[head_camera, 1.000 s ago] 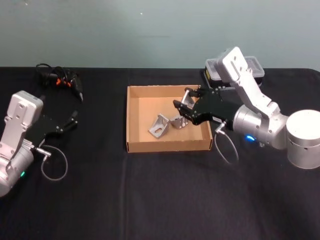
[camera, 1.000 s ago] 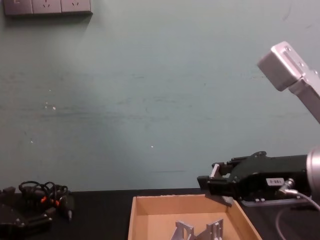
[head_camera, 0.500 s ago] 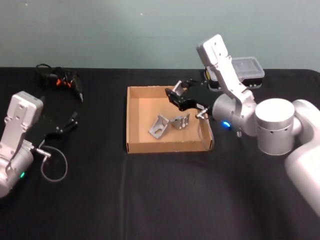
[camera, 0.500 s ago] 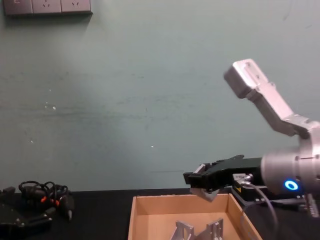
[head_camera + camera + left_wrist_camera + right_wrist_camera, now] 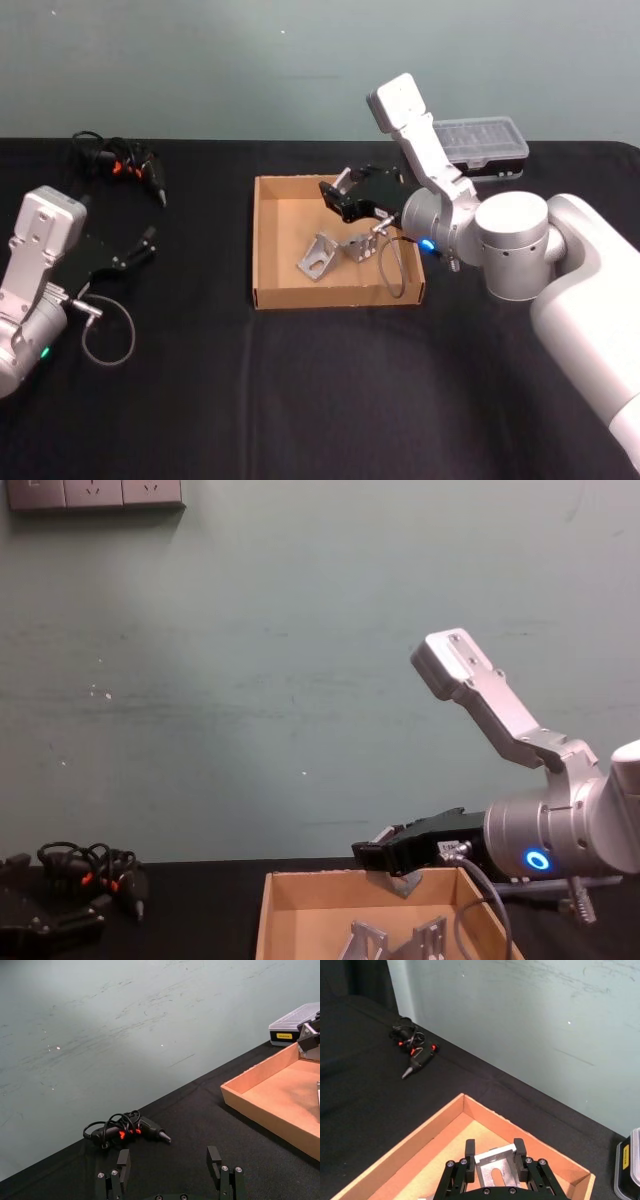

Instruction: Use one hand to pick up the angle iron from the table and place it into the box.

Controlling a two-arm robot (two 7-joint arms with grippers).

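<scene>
Right gripper [image 5: 494,1161] pinching angle iron [image 5: 495,1169] between narrow-set fingers, bracket filling gap. Held above box [image 5: 267,238] interior, over its far side, likely so the release drops the piece inside the walls. Two more brackets [image 5: 335,252] already lie on box floor. Left gripper [image 5: 171,1172] spread, empty, parked low over table [image 5: 200,380], well left of box.

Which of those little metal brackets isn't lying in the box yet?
The angle iron clamped in the right tool, held above the box. The other two brackets lie on the box floor.
</scene>
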